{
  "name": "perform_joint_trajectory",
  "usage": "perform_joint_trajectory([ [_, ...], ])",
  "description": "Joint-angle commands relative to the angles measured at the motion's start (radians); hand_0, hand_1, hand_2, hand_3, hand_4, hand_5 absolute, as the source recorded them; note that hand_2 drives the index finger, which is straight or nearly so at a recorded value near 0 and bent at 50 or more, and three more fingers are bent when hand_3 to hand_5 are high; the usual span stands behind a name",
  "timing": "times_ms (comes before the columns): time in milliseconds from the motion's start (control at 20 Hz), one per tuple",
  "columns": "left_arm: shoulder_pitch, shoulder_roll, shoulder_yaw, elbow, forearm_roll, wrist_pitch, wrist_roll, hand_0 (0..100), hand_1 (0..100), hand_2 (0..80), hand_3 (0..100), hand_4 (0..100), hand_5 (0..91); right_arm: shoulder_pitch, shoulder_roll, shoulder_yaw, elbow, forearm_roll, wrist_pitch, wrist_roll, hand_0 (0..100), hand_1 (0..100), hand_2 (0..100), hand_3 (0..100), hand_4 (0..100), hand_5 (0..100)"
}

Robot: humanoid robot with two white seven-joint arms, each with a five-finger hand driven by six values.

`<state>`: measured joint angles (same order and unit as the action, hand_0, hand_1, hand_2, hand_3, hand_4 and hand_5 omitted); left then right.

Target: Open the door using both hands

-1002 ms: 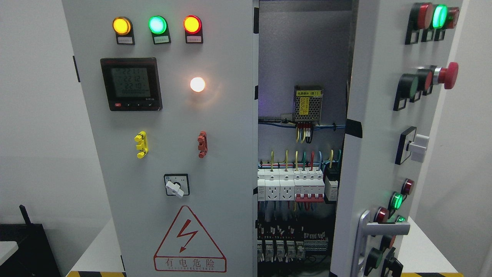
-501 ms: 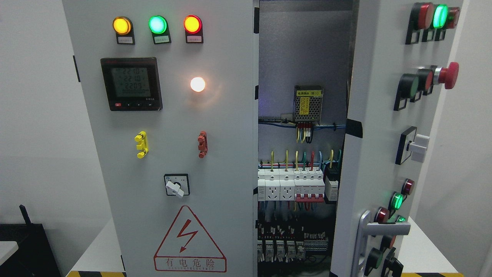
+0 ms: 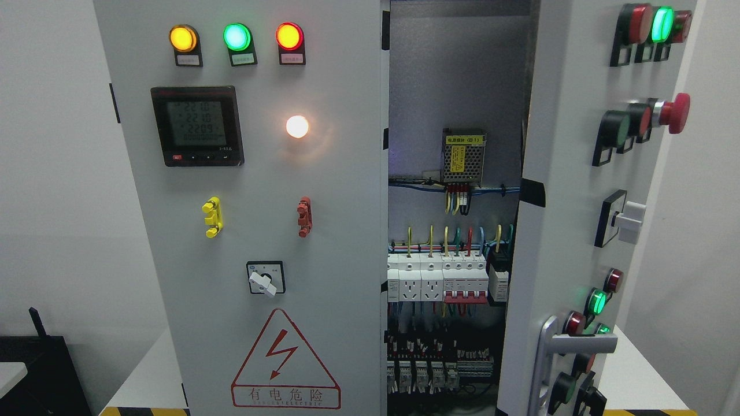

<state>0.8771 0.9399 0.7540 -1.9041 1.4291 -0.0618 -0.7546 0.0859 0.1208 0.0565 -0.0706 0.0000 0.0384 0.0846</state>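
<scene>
Now right door (image 3: 569, 173) ajar, left door (image 3: 254, 231) shut, breakers (image 3: 445, 280) exposed between.

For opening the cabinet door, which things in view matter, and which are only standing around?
For the job: grey right cabinet door, swung ajar; its silver lever handle; closed grey left door.

Only around: black digital meter; red mushroom stop button; white table.

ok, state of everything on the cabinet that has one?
Right door: swung open.
Left door: shut.
Top lamps: yellow, green, red all lit.
White lamp: lit.
Meter: display on.
Rotary switch: knob pointing lower right.
Robot hands: neither in view.
</scene>
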Motion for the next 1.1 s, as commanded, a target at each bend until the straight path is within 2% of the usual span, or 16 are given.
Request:
perform_joint_trajectory([
  [0,-0.007,0.140,0.051,-0.033,0.020,-0.001,0.000,0,0,0.0,0,0,0.0,0.000,0.000,0.000,0.000,0.006,0.000,0.000,38,0,0,0,0,0],
  [150,-0.007,0.158,0.051,-0.036,0.020,-0.001,0.003,0,0,0.0,0,0,0.0,0.000,-0.001,0.000,0.000,0.006,0.000,0.000,38,0,0,0,0,0],
  [250,-0.007,0.209,0.050,-0.036,0.025,0.000,0.001,0,0,0.0,0,0,0.0,0.000,0.000,0.000,0.000,0.006,0.000,0.000,38,0,0,0,0,0],
  [351,-0.033,0.235,0.019,-0.035,0.062,0.000,0.001,0,0,0.0,0,0,0.0,0.000,-0.001,-0.001,0.000,0.006,0.000,0.000,38,0,0,0,0,0],
  [551,-0.292,0.252,-0.235,-0.032,0.070,0.004,0.004,0,0,0.0,0,0,0.0,0.000,-0.001,0.000,0.000,0.006,0.000,0.000,38,0,0,0,0,0],
  [801,-0.482,0.280,-0.428,-0.033,0.053,0.007,0.004,0,0,0.0,0,0,0.0,0.000,0.000,0.000,0.000,0.006,0.000,0.000,38,0,0,0,0,0],
  [901,-0.616,0.310,-0.554,-0.026,0.053,0.036,0.006,0,0,0.0,0,0,0.0,0.000,-0.001,0.000,0.000,0.006,0.000,0.000,38,0,0,0,0,0],
  [1052,-0.861,0.315,-0.787,-0.006,0.051,0.094,0.006,0,0,0.0,0,0,0.0,0.000,0.000,0.000,0.000,0.006,0.000,0.000,38,0,0,0,0,0],
])
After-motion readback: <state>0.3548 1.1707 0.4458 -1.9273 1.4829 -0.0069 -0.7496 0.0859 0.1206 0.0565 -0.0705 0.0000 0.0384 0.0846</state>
